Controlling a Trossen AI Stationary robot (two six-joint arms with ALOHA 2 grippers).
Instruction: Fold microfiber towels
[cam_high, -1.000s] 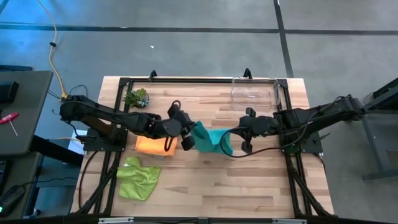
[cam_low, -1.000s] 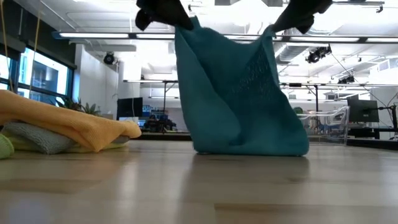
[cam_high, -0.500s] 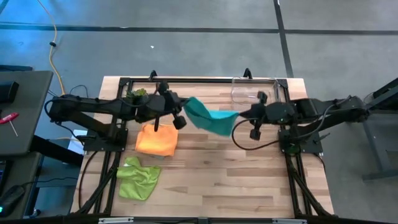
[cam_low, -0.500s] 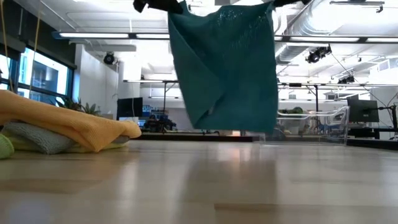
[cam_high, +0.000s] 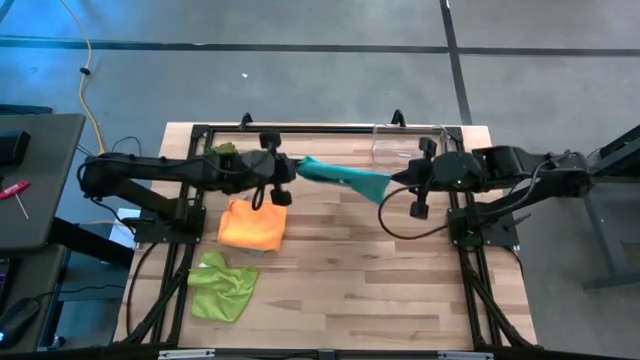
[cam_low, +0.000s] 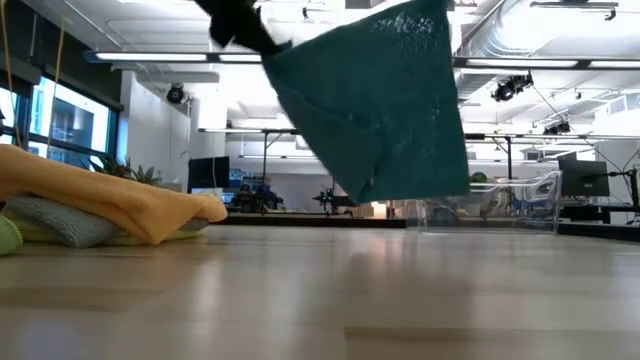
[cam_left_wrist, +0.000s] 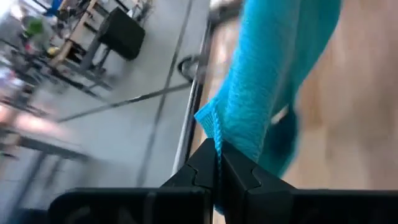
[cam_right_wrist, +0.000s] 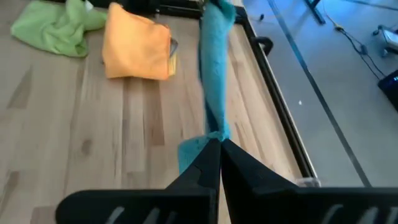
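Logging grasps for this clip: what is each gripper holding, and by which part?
Both hold the teal towel, stretched in the air between them: the left gripper pinches one corner, the right gripper pinches the opposite end.

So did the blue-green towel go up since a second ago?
Yes. The teal towel was touching the table a second ago; now it hangs clear above it, held by the left gripper and right gripper.
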